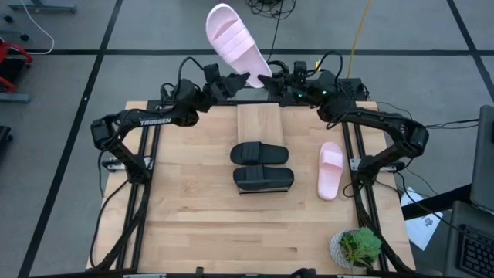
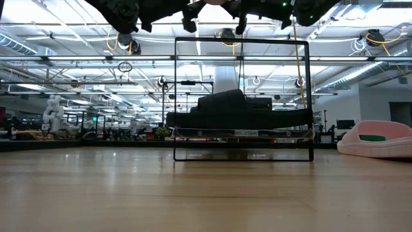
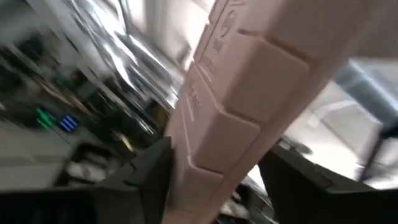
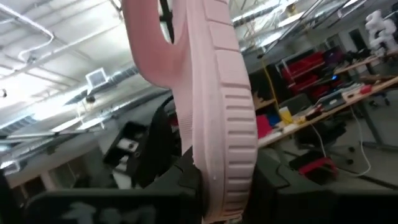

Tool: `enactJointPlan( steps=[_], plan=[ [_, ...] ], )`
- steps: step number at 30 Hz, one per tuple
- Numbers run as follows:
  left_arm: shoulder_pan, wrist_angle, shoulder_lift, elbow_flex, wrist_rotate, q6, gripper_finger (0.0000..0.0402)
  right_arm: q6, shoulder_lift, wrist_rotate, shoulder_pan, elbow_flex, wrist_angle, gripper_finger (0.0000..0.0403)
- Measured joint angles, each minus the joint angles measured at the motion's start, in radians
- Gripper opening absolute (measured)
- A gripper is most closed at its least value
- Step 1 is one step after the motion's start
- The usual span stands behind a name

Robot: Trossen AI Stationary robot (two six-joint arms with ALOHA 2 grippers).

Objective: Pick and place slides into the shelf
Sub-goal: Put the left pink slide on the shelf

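Observation:
A pale pink slide (image 1: pixel 234 40) stands raised beyond the table's far edge, and my right gripper (image 1: pixel 272 79) is shut on its lower end. My left gripper (image 1: pixel 241 79) is open, one finger on each side of that same end (image 3: pixel 217 155). Two black slides (image 1: pixel 261 154) (image 1: pixel 263 178) lie soles down on the shelf's light-wood board (image 1: pixel 260 122). In the low view its dark frame (image 2: pixel 175 96) stands around them. A second pink slide (image 1: pixel 330 171) lies sole down on the table to the right of the shelf. My left gripper has its fingers (image 3: pixel 152 180) beside the slide's lower end; whether either finger touches it, I cannot tell. My right gripper pinches the lower end (image 4: pixel 219 186) through its thickness, one finger on the footbed side and one on the sole side. The fingers slant upward from below. The slide stands up from them, tilted and lifted clear.
A small potted plant (image 1: pixel 356 247) stands at the table's near right corner. Cables and a yellow cord (image 1: pixel 356 35) run over the floor beyond the far edge. Bare tabletop (image 1: pixel 193 208) lies left of and in front of the shelf.

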Motion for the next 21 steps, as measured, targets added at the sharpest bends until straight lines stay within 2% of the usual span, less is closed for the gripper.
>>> enactJointPlan(
  steps=[3, 8, 9, 12, 14, 15, 18, 21],
  plan=[
    [0.014, -0.008, 0.0, 0.001, 0.166, -0.105, 0.0241, -0.03, -0.053, -0.075, -0.043, -0.001, -0.105, 0.0058],
    [0.019, -0.027, 0.001, 0.001, 0.366, -0.237, 0.0256, -0.129, -0.159, -0.102, -0.107, -0.001, -0.325, 0.0056],
    [0.018, -0.024, 0.001, 0.0, 0.475, -0.271, 0.0258, -0.161, -0.178, -0.046, -0.124, 0.002, -0.348, 0.0056],
    [-0.007, -0.013, -0.004, 0.001, 0.66, -0.352, 0.0258, -0.195, -0.234, 0.051, -0.192, 0.001, -0.469, 0.0055],
    [-0.01, -0.02, -0.002, 0.001, 0.709, -0.4, 0.0259, -0.192, -0.263, 0.062, -0.238, -0.001, -0.541, 0.0055],
    [-0.012, -0.02, -0.001, 0.001, 0.733, -0.418, 0.0259, -0.188, -0.276, 0.025, -0.262, -0.001, -0.577, 0.0055],
    [-0.041, -0.018, -0.005, 0.001, 0.833, -0.465, 0.0259, -0.176, -0.295, -0.183, -0.329, -0.001, -0.614, 0.0055],
    [-0.038, -0.02, -0.006, 0.001, 0.86, -0.475, 0.0259, -0.121, -0.296, -0.337, -0.375, 0.0, -0.642, 0.0055]
  ],
)
